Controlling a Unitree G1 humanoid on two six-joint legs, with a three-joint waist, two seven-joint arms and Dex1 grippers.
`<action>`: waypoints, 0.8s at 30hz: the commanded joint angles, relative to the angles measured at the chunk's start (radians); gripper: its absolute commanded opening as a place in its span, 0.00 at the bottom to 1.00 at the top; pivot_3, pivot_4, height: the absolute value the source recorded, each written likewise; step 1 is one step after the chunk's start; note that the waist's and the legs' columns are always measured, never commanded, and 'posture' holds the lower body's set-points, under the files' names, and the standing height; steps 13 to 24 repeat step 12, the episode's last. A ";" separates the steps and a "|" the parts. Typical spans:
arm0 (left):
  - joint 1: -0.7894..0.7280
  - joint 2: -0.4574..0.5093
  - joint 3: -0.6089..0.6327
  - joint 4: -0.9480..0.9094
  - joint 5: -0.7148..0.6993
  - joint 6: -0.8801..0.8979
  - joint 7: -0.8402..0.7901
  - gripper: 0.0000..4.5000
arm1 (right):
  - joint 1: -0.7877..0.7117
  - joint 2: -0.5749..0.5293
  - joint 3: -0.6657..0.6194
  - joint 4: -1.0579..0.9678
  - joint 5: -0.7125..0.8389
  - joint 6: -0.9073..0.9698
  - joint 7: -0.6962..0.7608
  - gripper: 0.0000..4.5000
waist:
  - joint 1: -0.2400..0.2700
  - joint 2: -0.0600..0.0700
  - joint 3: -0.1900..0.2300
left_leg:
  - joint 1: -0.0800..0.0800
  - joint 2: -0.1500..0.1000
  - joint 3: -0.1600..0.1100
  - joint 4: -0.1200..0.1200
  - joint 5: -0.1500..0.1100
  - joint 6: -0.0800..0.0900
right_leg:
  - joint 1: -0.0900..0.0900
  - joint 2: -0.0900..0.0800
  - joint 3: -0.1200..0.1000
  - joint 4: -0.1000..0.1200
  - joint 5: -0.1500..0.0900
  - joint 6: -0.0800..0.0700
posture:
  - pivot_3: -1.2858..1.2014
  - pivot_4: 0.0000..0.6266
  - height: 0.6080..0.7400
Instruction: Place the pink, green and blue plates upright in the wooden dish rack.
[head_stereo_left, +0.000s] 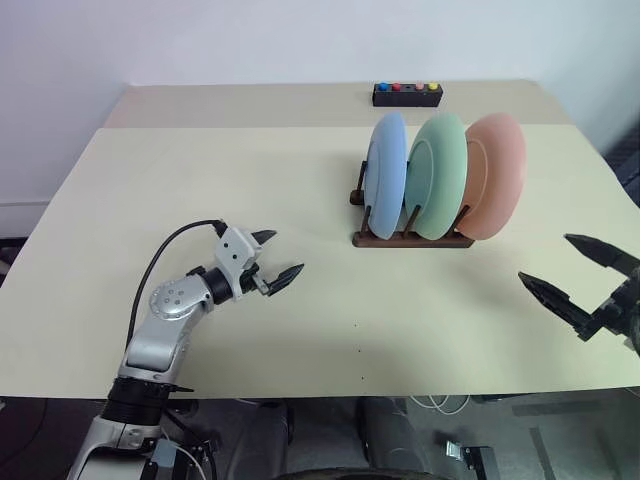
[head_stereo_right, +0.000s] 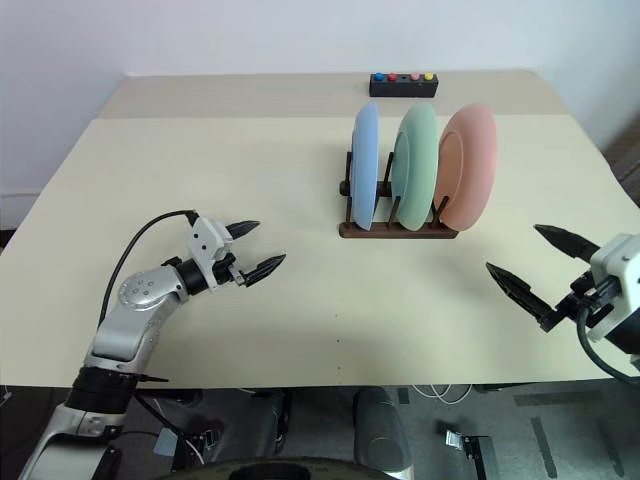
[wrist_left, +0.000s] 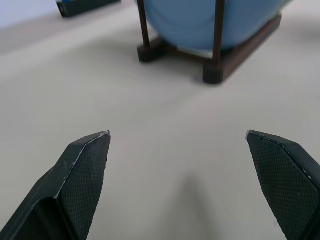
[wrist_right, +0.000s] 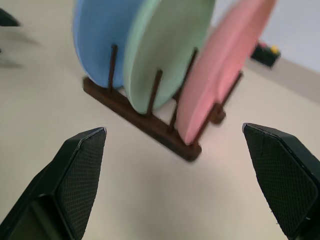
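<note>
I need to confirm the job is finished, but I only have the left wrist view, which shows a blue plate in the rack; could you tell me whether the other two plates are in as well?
Observer: Yes. The green plate stands upright in the wooden dish rack, next to the blue plate.
Operator: Thank you. And the pink one?
Observer: The pink plate is at the rack's right end, leaning slightly outward.
Operator: Is the right end effector holding anything?
Observer: No. The right end effector is open and empty, off to the right of the rack.
Operator: What is the dark item behind the rack?
Observer: A small black box with coloured buttons.
</note>
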 joint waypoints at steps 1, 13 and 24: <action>0.007 0.038 0.017 0.023 0.011 -0.032 -0.032 1.00 | -0.020 0.044 0.067 0.088 -0.061 -0.092 -0.019 0.99 | 0.000 0.000 0.000 | 0.000 0.000 0.000 0.000 0.000 0.000 | 0.000 0.000 0.000 0.000 0.000 0.000 | 0.52 0.24 1.00; 0.057 0.045 0.032 -0.039 0.012 -0.014 0.002 1.00 | -0.080 0.053 0.163 0.239 -0.091 -0.167 -0.020 0.99 | 0.002 0.002 0.000 | 0.000 0.000 0.000 -0.001 0.000 0.000 | -0.001 0.000 0.000 0.000 0.000 0.001 | 0.52 0.24 1.00; 0.057 0.045 0.032 -0.039 0.012 -0.014 0.002 1.00 | -0.080 0.053 0.163 0.239 -0.091 -0.167 -0.020 0.99 | 0.002 0.002 0.000 | 0.000 0.000 0.000 -0.001 0.000 0.000 | -0.001 0.000 0.000 0.000 0.000 0.001 | 0.52 0.24 1.00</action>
